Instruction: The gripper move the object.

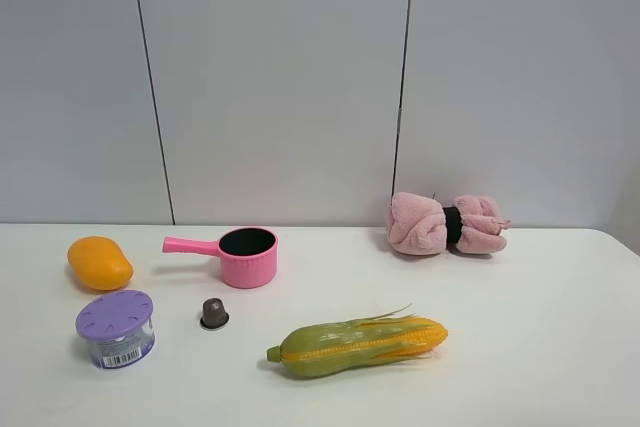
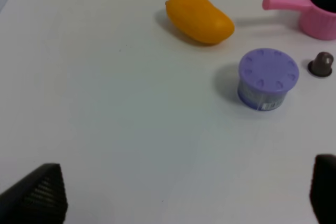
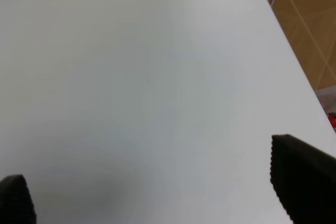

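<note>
White matte table (image 1: 560,347), smooth, backed by pale grey wall panels. Task item: small round tub (image 1: 116,329), clear plastic wall, flat lilac lid with a ring of perforations, barcode label low on the side; stands upright near the table's front left, just in front of a mango (image 1: 99,262), smooth, orange, oval. Beside the tub, apart from it, a tiny grey-brown capsule (image 1: 214,313), tapered, standing on its wider rim. Behind the capsule, a pink pot (image 1: 246,256), ribbed wall, dark inside, straight handle pointing left. Front centre: corn cob (image 1: 358,343), yellow kernels in green husk, lying on its side. At the back right: pink plush towel roll (image 1: 445,224), cinched by a black band. Left gripper (image 2: 184,195): two black ridged fingertips (image 2: 39,198) wide apart, holding nothing, well short of the tub (image 2: 268,78). Right gripper (image 3: 157,190): black ridged fingertips (image 3: 302,174) likewise spread, over bare tabletop near the table edge, wooden floor (image 3: 310,19) beyond.
</note>
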You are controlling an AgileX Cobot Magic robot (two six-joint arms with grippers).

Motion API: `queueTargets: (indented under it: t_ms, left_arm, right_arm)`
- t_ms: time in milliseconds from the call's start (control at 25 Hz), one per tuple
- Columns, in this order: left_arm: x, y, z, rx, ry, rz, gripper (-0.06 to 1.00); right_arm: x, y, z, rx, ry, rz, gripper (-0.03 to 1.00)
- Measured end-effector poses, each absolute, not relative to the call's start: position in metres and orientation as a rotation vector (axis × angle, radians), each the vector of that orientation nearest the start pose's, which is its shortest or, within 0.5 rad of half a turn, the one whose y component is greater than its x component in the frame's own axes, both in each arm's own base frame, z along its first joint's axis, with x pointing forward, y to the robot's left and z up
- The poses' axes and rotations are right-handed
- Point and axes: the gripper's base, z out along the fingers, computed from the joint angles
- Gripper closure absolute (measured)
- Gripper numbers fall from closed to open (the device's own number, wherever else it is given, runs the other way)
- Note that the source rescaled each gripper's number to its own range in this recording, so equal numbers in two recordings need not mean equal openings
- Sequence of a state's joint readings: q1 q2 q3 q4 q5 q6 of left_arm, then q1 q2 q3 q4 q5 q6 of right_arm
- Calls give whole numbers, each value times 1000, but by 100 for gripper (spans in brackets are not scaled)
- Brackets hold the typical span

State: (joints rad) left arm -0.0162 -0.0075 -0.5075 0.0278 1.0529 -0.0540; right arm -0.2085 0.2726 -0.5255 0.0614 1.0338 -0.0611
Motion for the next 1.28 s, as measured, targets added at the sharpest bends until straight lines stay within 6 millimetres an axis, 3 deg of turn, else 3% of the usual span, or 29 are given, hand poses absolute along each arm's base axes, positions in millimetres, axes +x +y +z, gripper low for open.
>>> queueTargets:
  t_ms: [640, 1000, 1280]
  left_arm:
    - [-7, 2, 280, -39, 2021, -14, -6]
    - [-7, 2, 280, -39, 2021, -14, -6]
    - [-7, 2, 280, -39, 2021, -14, -6]
  right_arm:
    - [34, 1, 276, 53, 2284, -34, -3]
    - [-4, 5, 279, 37, 2040, -59, -3]
    - [-5, 5, 279, 36, 2031, -64, -3]
